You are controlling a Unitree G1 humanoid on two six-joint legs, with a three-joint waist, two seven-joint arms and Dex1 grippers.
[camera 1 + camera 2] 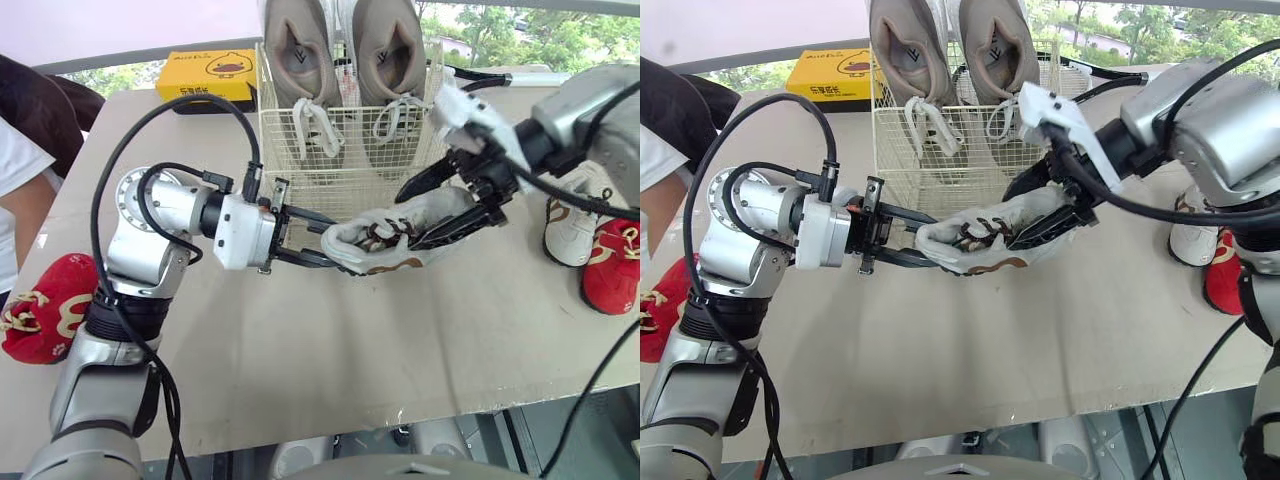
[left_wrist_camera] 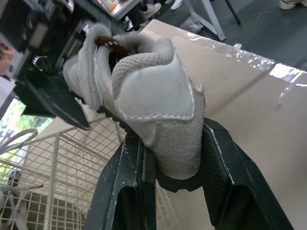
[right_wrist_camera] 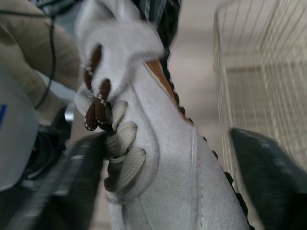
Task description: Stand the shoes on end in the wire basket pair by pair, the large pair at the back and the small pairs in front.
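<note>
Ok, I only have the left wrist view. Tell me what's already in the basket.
Observer: Two large grey shoes stand on end at the back of the wire basket.
Operator: Now report the other arm.
Observer: The right end effector is at the toe end of your small white shoe.
Operator: List the shoes on the table.
Observer: A red shoe on the left; a second white shoe and second red shoe on the right.

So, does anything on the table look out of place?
Yes, the red pair is split: one red shoe lies by the table's left edge, the other red shoe far across, by the right edge.
</note>
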